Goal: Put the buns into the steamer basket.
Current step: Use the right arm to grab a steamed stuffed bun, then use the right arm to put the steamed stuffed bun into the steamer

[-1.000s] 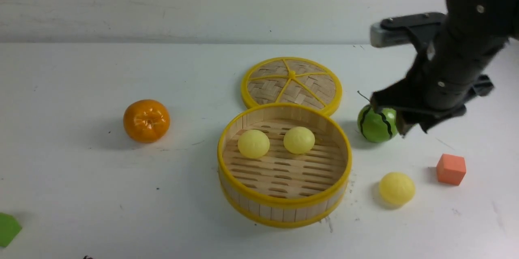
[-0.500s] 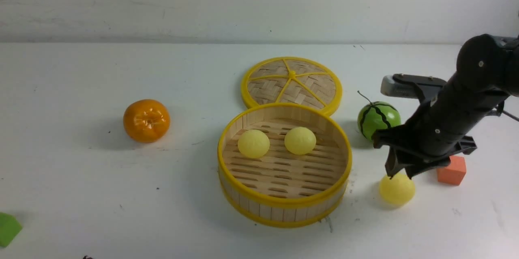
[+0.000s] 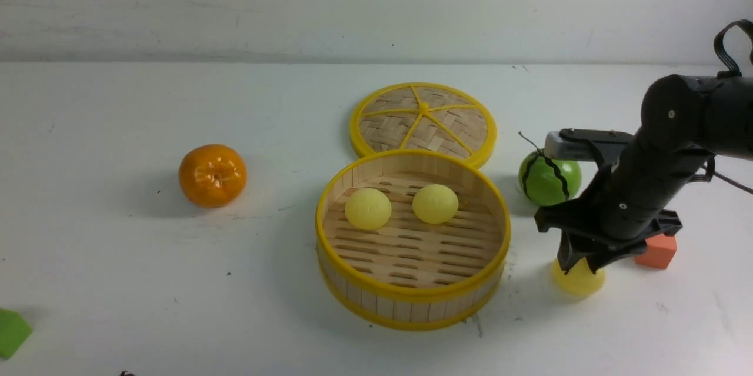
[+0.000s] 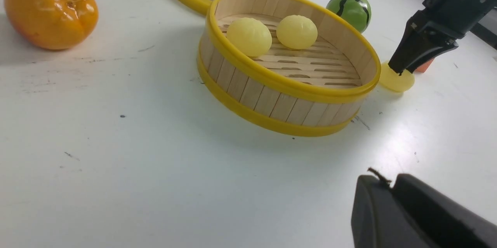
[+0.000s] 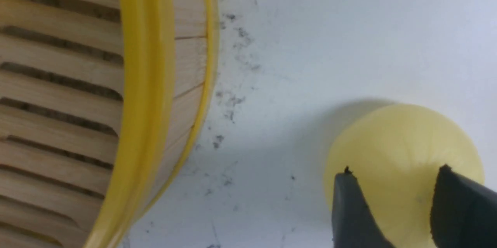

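Two buns (image 3: 367,209) (image 3: 435,203) sit in the single steamer basket (image 3: 412,295); a third bun (image 3: 579,283) lies on the worktop (image 3: 117,276) just beside it. The right pincer (image 3: 581,266) stands over that bun, jaws apart. The left pincer (image 4: 392,188) is together.

Front: set back on the robot's side, midway, facing forward and down, far enough off to take in the basket (image 3: 412,308), lid (image 3: 423,120), orange (image 3: 212,175) and right gripper (image 3: 581,267) at once.

Left wrist: rides low behind the left gripper (image 4: 389,186), facing past its tips, across the basket, to the right gripper beyond.

Right wrist: looks down past its own tips, very near; takes in only the bun (image 5: 400,143) under them and the basket wall just beside.

Shared by all three: that bun, that stretch of wall.
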